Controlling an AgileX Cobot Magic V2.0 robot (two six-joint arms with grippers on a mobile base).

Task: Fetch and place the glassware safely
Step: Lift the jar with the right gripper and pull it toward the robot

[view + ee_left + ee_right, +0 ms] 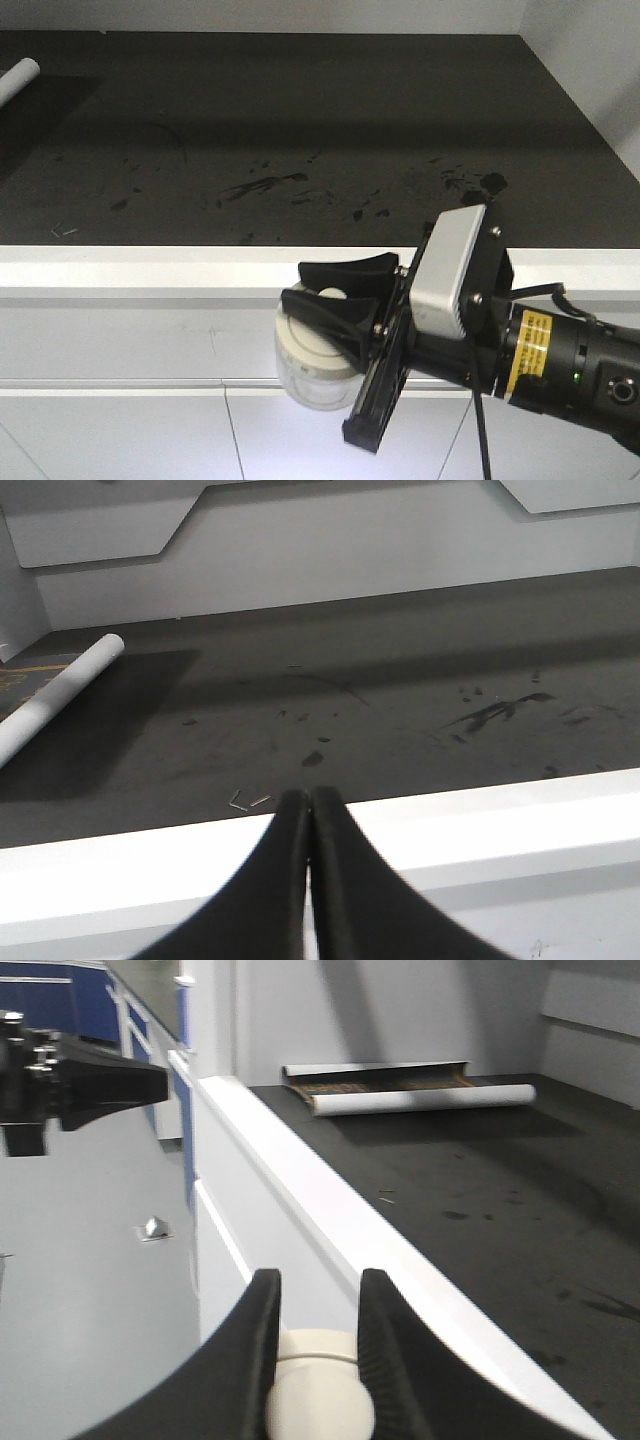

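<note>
- While the small squat clear glass jar (312, 392) hangs in my right hand (293, 282), I read that hand as clenched on the knob of the jar's cream-white round lid (308, 348). One black finger lies on either side of the knob, and the right wrist view shows the cream top wedged between them.
- The jar rests on nothing. It sits in front of the white drawer fronts (130, 350), just below the white front lip (150, 262) of the counter, lid up and its axis roughly upright as far as I can judge.
- The relation that matters is that the landing surface lies ahead of and above the jar, beyond that lip. I would raise the jar above the edge before going forward, or the glass could knock against it.
- My left hand (307, 798) is pressed closed with nothing between its fingers and points at the counter edge. The right arm alone carries the load.
- Past the lip, the dark matte counter top (330, 110) is flat and marked with dark smears (265, 185), with bare surface straight ahead.
- At the far left lies a white cylindrical tube (20, 75), well apart from the jar.
- Behind everything stand plain white walls (400, 550).
</note>
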